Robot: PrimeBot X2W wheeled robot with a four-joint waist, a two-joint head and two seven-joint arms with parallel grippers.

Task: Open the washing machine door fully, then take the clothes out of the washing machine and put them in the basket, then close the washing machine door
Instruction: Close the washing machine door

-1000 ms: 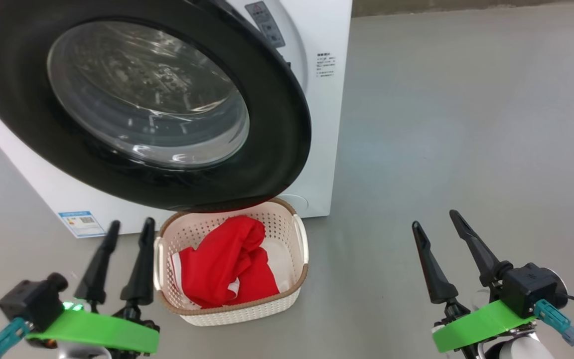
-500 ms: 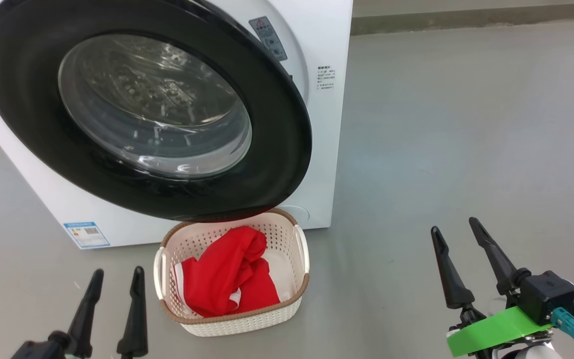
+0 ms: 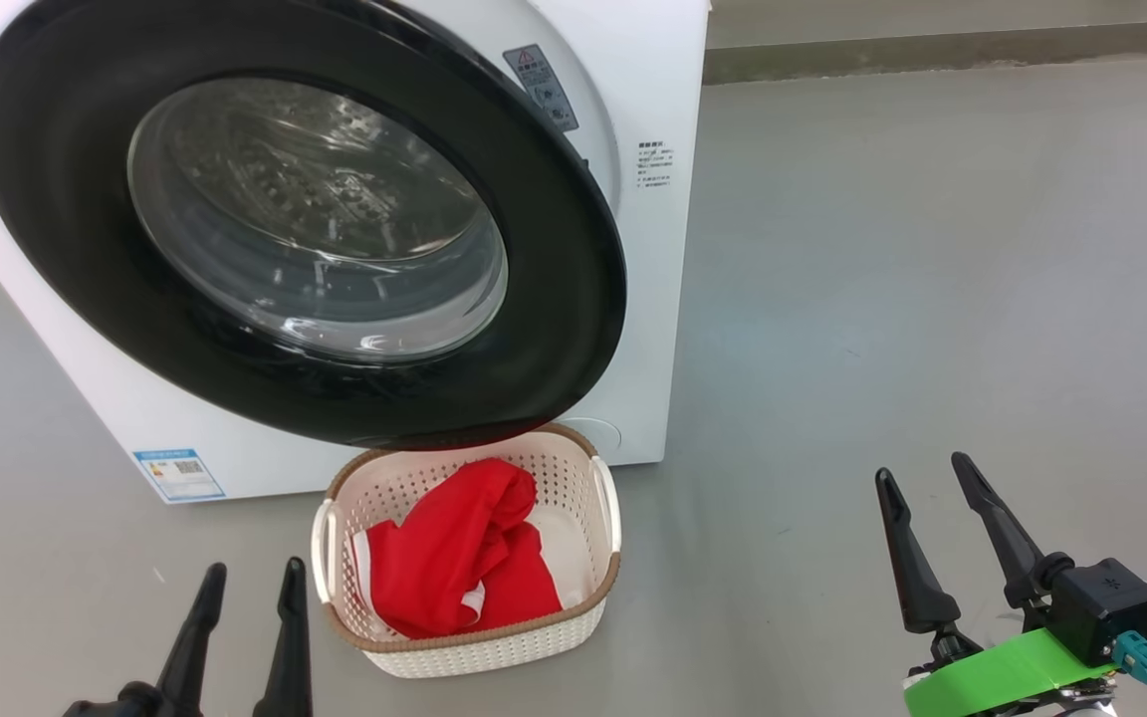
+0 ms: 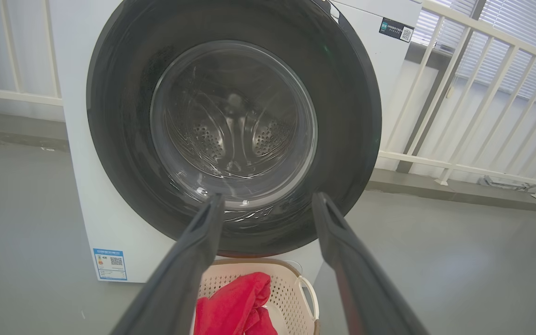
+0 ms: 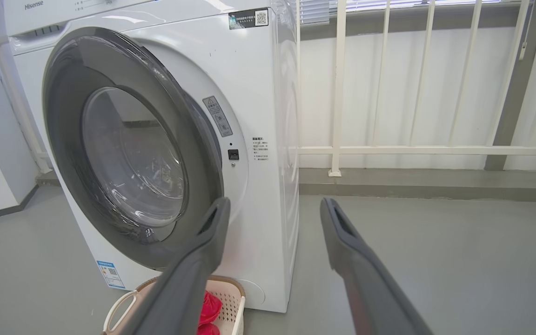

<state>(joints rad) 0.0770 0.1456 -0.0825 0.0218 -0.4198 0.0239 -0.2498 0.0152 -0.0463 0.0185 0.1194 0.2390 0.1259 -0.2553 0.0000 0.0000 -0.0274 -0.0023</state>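
The washing machine (image 3: 663,299) stands at the upper left, and its black washing machine door (image 3: 554,249) covers the opening. In the right wrist view the door (image 5: 63,116) stands slightly off the white front (image 5: 263,93) on its latch side. On the floor just below the door sits the cream basket (image 3: 474,652), with the red clothes (image 3: 464,558) lying inside it. My left gripper (image 3: 253,568) is open and empty, left of the basket. My right gripper (image 3: 919,466) is open and empty, far to its right. The left wrist view looks between the open left gripper (image 4: 268,195) at the door (image 4: 119,116), basket (image 4: 291,298) and clothes (image 4: 235,302).
Grey floor (image 3: 932,249) stretches to the right of the machine. A white railing (image 5: 338,93) and a low kerb (image 5: 412,184) run behind it. A blue sticker (image 3: 178,473) marks the machine's lower left front.
The head camera has shifted, so the whole picture sits a little lower. My left gripper has drawn back toward the bottom edge; my right gripper has sunk slightly, down and to the right. Both stay open.
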